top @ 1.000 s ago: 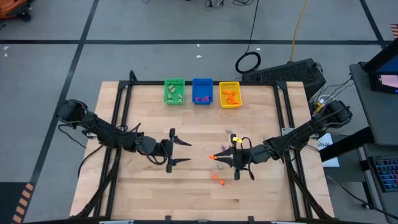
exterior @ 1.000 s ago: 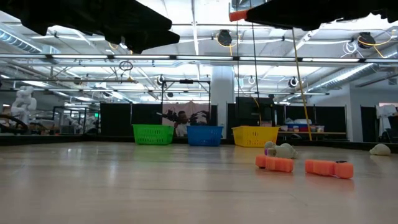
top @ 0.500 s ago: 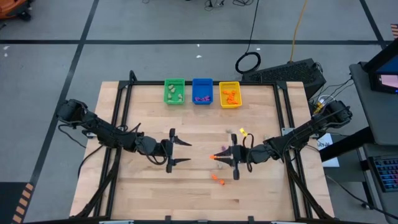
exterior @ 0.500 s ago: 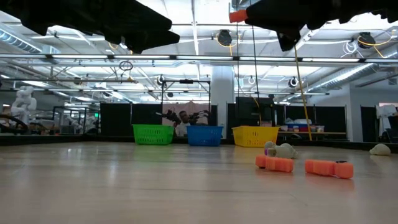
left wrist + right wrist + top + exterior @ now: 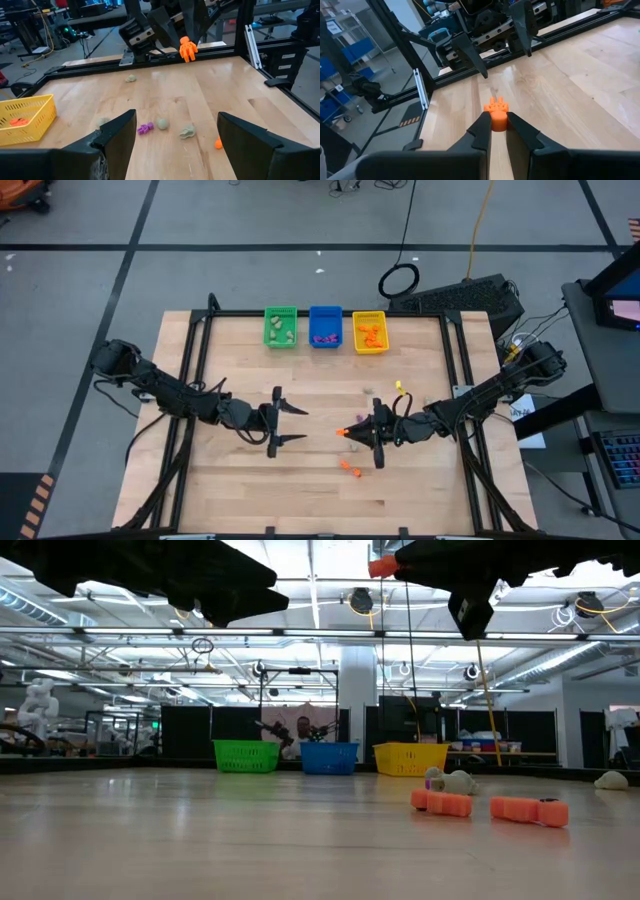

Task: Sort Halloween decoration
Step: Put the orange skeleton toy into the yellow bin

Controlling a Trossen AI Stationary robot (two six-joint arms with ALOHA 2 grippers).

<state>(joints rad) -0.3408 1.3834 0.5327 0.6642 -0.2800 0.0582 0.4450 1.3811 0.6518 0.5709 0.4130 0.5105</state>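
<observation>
My right gripper [image 5: 347, 432] hovers over the table's middle, shut on a small orange hand-shaped trinket [image 5: 496, 114] of the Halloween decoration. My left gripper [image 5: 302, 425] faces it from the left, open and holding nothing. Loose on the wood lie two orange trinkets [image 5: 442, 802] [image 5: 529, 810], a purple one [image 5: 145, 129] and pale ones [image 5: 162, 123] [image 5: 187, 132]. At the far edge stand the green bin [image 5: 281, 327], the blue bin [image 5: 325, 326] and the yellow bin [image 5: 369, 332], each with trinkets inside. My right gripper pinches the orange trinket's stub end [image 5: 496, 125] between its two fingertips [image 5: 481, 129]. The fingers lie about level and point toward the table's left. The trinket sticks out ahead of the tips, its knobbed end [image 5: 188, 49] forward, lifted clear of the table.
A black frame rail [image 5: 330, 314] runs round the tabletop, with uprights at the left and right sides. Another pale trinket [image 5: 131, 78] lies under the right arm, and one [image 5: 611, 780] far to the side. Bare wood stretches between the grippers and the bins.
My right gripper has rolled about its own long axis while staying in place, still shut on the orange trinket. A yellow tag on that arm has swung up toward the far edge. The left arm has kept still.
</observation>
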